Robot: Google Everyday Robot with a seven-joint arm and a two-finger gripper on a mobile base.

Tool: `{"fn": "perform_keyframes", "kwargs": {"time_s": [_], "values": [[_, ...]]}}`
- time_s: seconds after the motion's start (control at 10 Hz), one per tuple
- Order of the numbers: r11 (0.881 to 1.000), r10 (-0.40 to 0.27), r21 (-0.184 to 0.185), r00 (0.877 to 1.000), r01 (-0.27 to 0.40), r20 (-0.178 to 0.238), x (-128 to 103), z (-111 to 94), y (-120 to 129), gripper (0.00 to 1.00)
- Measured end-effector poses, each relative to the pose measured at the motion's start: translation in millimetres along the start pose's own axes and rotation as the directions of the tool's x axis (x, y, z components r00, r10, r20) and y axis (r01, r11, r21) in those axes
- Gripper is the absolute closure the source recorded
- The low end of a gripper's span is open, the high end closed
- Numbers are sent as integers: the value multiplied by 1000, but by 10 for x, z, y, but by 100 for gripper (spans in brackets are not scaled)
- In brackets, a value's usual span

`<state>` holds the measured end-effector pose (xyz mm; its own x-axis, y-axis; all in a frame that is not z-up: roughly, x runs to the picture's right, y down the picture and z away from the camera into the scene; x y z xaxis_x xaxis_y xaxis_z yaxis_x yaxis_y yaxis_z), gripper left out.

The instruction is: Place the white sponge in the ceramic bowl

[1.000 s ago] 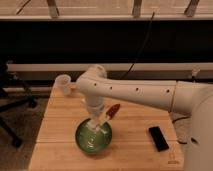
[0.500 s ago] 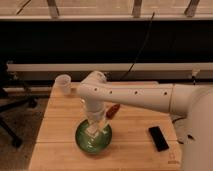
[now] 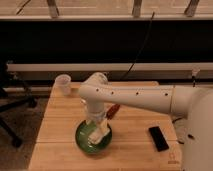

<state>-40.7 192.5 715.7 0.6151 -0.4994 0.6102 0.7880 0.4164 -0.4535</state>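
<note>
While over glossy bowl (image 3: 85,142), hand (image 3: 98,131), sponge (image 3: 97,135)

- The hand (image 3: 99,131) hangs low over the ceramic bowl (image 3: 83,142), blocking it at lower centre.
- Cup (image 3: 63,83) upper left, black phone (image 3: 159,138) lower right.
- The counter (image 3: 60,122) lies open at left.

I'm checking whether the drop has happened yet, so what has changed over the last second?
The gripper has opened. The gripper remains low over the green bowl, with the white sponge still at its tip inside the bowl; it has been let go. The arm barely shifted. The cup, the black phone and the bowl stayed put.
</note>
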Motion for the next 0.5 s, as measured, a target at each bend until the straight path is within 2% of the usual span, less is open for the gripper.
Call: {"fn": "perform_keyframes", "kwargs": {"time_s": [0.3,0.4,0.5], "values": [[999,7,33,1000,-7,-6,103,-77,-27,20],[999,8,34,1000,-8,-5,122,-82,-42,20],[1000,2,20,1000,-2,-5,73,-53,-45,20]]}}
